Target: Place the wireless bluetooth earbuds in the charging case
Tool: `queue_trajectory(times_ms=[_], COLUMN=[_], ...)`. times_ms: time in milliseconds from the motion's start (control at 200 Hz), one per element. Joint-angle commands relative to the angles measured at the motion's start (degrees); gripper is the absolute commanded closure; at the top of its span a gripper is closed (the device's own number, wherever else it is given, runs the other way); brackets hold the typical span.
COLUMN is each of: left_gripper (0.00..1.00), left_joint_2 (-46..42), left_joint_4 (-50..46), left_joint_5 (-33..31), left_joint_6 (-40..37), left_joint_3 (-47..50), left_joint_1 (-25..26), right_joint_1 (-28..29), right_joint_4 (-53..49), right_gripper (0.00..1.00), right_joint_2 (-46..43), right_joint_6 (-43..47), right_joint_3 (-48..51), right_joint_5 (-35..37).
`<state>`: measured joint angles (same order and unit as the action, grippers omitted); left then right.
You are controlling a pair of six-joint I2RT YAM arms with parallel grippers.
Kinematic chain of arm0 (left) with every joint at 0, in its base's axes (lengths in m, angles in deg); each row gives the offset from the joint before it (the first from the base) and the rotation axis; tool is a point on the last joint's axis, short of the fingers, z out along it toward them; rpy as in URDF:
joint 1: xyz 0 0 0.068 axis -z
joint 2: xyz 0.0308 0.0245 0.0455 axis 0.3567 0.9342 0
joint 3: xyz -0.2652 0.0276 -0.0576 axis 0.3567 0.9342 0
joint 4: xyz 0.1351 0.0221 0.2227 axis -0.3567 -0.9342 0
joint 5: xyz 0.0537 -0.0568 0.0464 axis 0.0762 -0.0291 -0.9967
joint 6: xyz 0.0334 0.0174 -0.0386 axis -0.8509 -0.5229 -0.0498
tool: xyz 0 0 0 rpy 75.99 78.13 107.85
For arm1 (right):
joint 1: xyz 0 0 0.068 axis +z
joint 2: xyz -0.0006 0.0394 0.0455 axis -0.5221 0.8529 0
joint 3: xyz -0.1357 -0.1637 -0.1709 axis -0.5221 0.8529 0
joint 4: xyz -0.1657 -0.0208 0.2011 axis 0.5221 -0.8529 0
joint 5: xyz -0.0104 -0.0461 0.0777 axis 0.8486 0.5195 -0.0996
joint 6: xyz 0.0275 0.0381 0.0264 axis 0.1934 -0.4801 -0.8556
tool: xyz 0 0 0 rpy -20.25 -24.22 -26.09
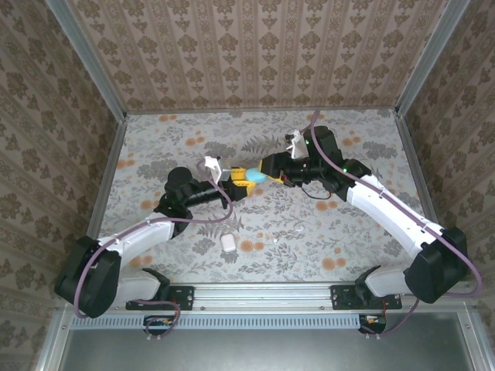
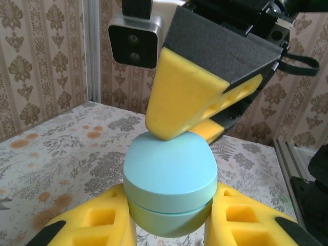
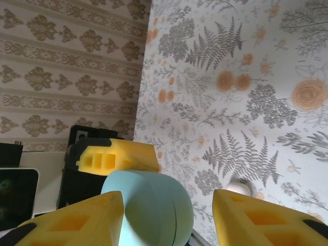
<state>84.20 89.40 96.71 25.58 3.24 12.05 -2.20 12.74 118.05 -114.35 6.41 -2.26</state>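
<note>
Teal case [image 2: 169,179] pinched mid-air, lid closed.
My left gripper [image 2: 171,207] clamped its base; my right gripper [image 3: 169,202] stood parted around the lid, one finger [image 2: 179,102] touching. I judged it light, hard and slippery: grip the flat sides.

Teal case [image 2: 169,174] — base in frame

Two cases are in sight: one teal case [image 1: 253,176] and one whitish case [image 1: 229,243]. Two tiny pale pieces lie on the worktop [image 1: 348,255], too small to identify. Two arms: left arm [image 1: 147,232], right arm [image 1: 387,205].
</note>
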Motion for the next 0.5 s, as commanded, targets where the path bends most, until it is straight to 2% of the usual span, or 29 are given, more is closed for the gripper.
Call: queue_trajectory(times_ms=[0,205,400,495], left_gripper=[0.76,0.76,0.75,0.69], left_joint_2=[0.89,2.35,2.28,1.49], left_joint_4=[4.46,4.54,3.43,1.65], left_joint_5=[-0.39,-0.97,-1.85,-1.73], left_joint_6=[2.48,3.01,2.50,1.41], left_joint_3=[-2.44,-3.28,-2.76,-2.33], left_joint_1=[-0.17,-0.25,-0.43,-0.52], right_joint_1=[0.42,1.13,1.22,1.23], right_joint_4=[8.34,13.25,15.93,17.31], right_gripper=[0.50,0.51,0.69,0.77], right_joint_2=[1.18,3.91,5.12,5.67], right_joint_6=[-6.86,-10.85,-12.74,-13.87], right_joint_3=[1.64,1.92,2.47,2.61], right_joint_5=[-5.02,-8.06,-8.56,-8.60])
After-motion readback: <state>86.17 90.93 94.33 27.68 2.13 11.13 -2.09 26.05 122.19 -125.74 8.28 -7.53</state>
